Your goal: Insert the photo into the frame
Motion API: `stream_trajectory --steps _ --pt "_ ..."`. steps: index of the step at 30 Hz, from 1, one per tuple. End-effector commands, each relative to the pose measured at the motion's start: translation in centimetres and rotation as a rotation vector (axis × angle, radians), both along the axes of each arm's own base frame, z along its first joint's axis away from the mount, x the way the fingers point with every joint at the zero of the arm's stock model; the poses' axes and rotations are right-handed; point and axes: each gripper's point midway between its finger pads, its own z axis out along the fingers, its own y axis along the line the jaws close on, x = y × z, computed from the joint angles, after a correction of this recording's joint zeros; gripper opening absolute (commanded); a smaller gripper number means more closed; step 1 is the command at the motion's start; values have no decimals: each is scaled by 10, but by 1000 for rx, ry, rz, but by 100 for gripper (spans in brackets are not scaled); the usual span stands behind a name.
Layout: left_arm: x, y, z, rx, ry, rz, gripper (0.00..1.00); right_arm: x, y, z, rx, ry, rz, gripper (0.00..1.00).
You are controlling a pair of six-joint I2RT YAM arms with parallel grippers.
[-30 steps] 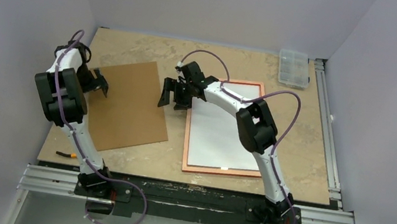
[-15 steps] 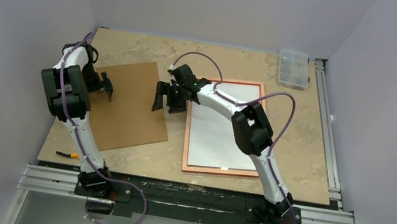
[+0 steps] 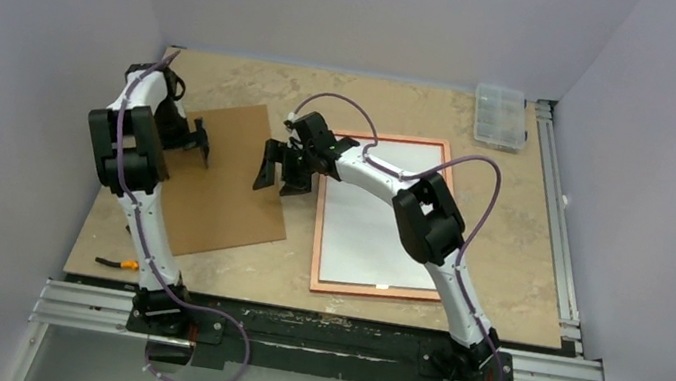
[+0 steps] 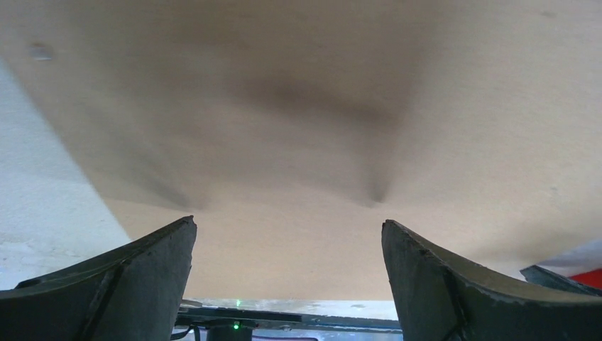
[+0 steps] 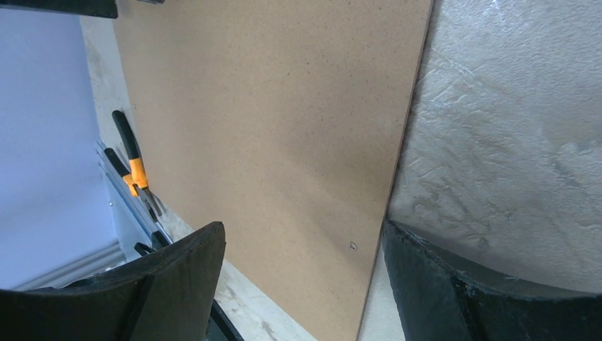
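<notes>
Spread fingers point(image 4: 128, 284) frame a plain brown board point(image 4: 298, 142).

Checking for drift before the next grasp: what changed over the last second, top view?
The left gripper moved right, further in over the brown backing board. The right gripper moved left, away from the frame, to the board's right edge. Both are open, and nothing was taken or let go. The board, frame, white-side-up photo, clear plastic box and pliers stayed put.
</notes>
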Motion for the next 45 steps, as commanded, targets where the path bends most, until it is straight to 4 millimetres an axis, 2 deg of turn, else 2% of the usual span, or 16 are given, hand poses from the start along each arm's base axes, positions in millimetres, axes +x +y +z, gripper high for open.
stream_trajectory --steps 1,5,9,12,16,20,23,28,31,34,37,41,42,45 --pt "9 -30 11 -70 -4 -92 100 0 -8 7 22 9 -10 81" --pt "11 -43 11 -84 9 -129 100 9 -25 10 25 6 -52 81" --pt "10 -55 10 -73 31 -180 100 17 -38 19 -34 -75 -43 80" --pt "11 -68 13 -90 35 -222 100 13 -42 25 -58 -127 3 80" --pt "13 -79 27 -85 -90 -215 100 3 -45 36 -98 -216 69 80" --pt "10 -87 69 -78 -286 -184 100 -15 -33 52 -95 -312 150 79" --pt "-2 -90 121 -40 -466 -135 100 -31 -16 57 -93 -369 216 77" --pt "-36 -86 191 48 -718 -24 100 -62 17 44 -97 -411 316 65" --pt "-64 -81 222 105 -836 53 100 -72 33 30 -124 -427 349 55" --pt "-86 -81 245 118 -934 98 100 -75 40 7 -215 -451 368 44" --pt "-104 -83 256 122 -981 115 100 -70 36 -16 -319 -457 351 26" --pt "-119 -87 256 110 -980 114 100 -58 15 -40 -469 -460 300 3" --pt "-121 -87 255 110 -979 113 100 -53 6 -45 -517 -475 284 0" --pt "-123 -87 249 110 -973 114 100 -39 -22 -58 -659 -506 244 0"
